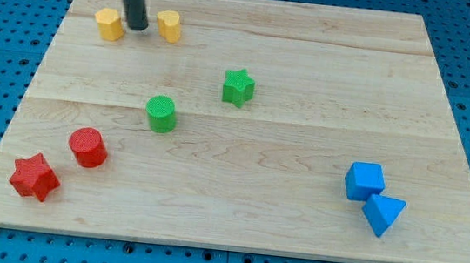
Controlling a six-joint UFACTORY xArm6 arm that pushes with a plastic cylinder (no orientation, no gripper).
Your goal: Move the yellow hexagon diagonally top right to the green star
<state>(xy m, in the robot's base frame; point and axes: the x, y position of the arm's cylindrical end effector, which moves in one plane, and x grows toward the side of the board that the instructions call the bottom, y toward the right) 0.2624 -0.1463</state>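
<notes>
My tip (137,28) stands near the view's top left, between two yellow blocks. The yellow hexagon (109,25) lies just to the tip's left, about touching it. A second yellow block (169,26), with a rounded heart-like shape, lies a little to the tip's right. The green star (238,87) sits near the board's middle, to the right of and below the tip and both yellow blocks.
A green cylinder (161,113) lies left of and below the star. A red cylinder (88,148) and a red star (34,177) sit at the bottom left. A blue cube (364,181) and blue triangle (383,214) sit at the bottom right. The wooden board (313,52) rests on blue pegboard.
</notes>
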